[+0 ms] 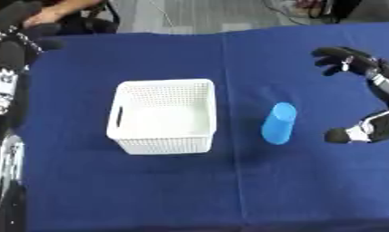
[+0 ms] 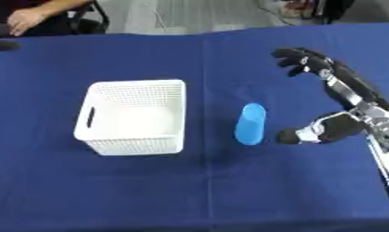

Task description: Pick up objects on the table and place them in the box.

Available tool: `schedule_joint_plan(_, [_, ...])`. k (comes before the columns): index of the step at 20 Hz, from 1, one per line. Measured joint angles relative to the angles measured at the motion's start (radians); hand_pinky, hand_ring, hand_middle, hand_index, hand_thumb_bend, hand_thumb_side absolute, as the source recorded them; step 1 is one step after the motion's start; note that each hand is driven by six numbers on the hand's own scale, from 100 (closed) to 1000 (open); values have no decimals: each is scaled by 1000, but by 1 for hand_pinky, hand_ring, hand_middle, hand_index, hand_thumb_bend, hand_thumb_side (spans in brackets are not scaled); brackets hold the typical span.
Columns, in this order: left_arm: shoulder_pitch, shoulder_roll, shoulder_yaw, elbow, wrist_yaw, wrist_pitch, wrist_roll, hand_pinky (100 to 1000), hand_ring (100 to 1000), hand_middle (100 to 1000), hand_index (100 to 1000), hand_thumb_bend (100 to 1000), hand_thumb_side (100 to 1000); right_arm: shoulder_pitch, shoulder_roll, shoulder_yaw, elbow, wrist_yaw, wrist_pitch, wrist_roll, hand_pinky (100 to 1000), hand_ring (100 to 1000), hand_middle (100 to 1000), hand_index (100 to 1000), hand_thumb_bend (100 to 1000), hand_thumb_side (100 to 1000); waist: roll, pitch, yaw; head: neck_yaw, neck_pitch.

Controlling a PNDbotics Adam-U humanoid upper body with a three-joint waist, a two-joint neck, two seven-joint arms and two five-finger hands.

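Observation:
A blue cylinder [image 2: 251,123] stands on the blue cloth, just right of the white lattice basket [image 1: 165,145]. The basket looks empty inside. My right hand [image 2: 348,88] is to the right of the cylinder and open wide. Its fingers [image 2: 303,59] reach up and left, and its thumb [image 2: 304,134] points at the cylinder's lower end with a small gap between them. My left arm runs along the left edge, and its hand [image 1: 22,29] shows dark at the far left corner, well away from the basket.
The blue cloth [image 1: 149,195] covers the whole table. The table's far edge [image 1: 229,28] runs along the top, with grey floor beyond it. The basket has a handle slot [image 1: 118,116] in its left wall.

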Motion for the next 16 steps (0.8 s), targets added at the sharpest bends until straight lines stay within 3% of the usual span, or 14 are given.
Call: schedule_joint_plan(16, [0,0,-6,0,8,-1,-8,737,776,899,942,1000,755,-69,0,69,112,8,-51,35,753,840,901,1000,907,584,1,0,5,-8,-1])
